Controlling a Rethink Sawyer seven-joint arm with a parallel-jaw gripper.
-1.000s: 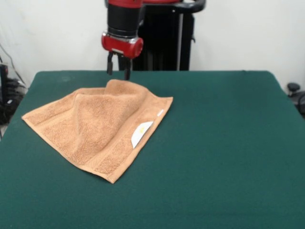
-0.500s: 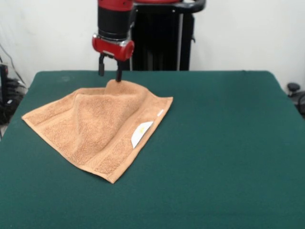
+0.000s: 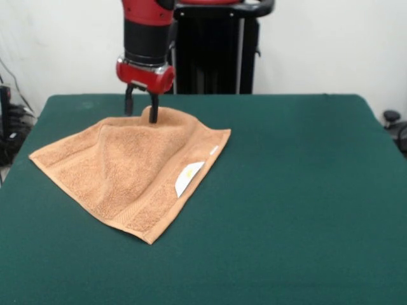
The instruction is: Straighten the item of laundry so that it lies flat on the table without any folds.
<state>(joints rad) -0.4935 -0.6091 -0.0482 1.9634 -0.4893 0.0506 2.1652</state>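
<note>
The orange-tan towel (image 3: 130,168) lies on the left half of the dark green table (image 3: 299,190), folded over itself, with a raised hump along its far edge. Its white label (image 3: 189,177) shows on the right side. My gripper (image 3: 140,110) hangs from the red and black arm at the towel's far edge, open, its two fingers a short gap apart. One finger (image 3: 153,109) stands in front of the towel's raised far fold; the other is just beyond the towel's edge. Nothing is between the fingers.
The robot's black pedestal (image 3: 216,51) stands behind the table's far edge. Cables and dark equipment (image 3: 7,121) sit off the table's left side, and a dark object (image 3: 391,117) sits off its right side.
The gripper has moved left and lower, from above the towel's raised far fold down to the level of its far edge. The towel has not moved.
</note>
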